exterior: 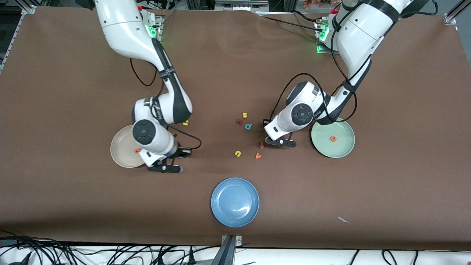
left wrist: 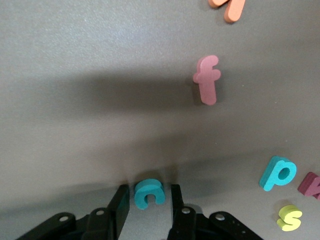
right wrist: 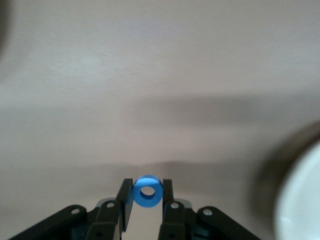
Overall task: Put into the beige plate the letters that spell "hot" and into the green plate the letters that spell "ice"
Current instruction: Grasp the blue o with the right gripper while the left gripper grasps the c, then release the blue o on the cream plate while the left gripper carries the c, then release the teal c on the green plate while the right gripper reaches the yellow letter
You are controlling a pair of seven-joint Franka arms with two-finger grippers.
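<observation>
My left gripper is down at the table, open, with the teal c lying between its fingers and a small gap on each side. Beside it lies the green plate, which holds the orange e. My right gripper is shut on the blue ring-shaped o, just off the edge of the beige plate. The orange t lies in that plate. A yellow letter peeks out from under the right arm.
Loose letters lie mid-table: a yellow s, a dark red letter, a teal p, a dull red f, a yellow u and an orange v. A blue plate sits nearer the front camera.
</observation>
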